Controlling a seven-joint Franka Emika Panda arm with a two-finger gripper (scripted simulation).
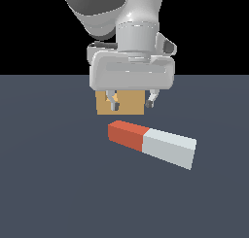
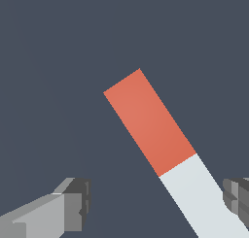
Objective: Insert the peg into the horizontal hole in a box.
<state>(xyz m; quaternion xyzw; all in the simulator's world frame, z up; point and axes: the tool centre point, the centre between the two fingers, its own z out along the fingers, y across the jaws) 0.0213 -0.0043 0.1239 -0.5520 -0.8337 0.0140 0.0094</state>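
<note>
Room surrounds the peg (image 1: 153, 144) on my table (image 1: 48, 183). My hand (image 1: 132, 104) hangs open above it, empty. Behind stands the box (image 1: 127, 103).

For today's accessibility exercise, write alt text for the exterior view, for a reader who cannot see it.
A red and pale grey-white peg lies flat on a dark grey floor, untouched. Above and behind it hangs a robot gripper, jaws open and empty, partly hiding a tan box farther back.
</note>
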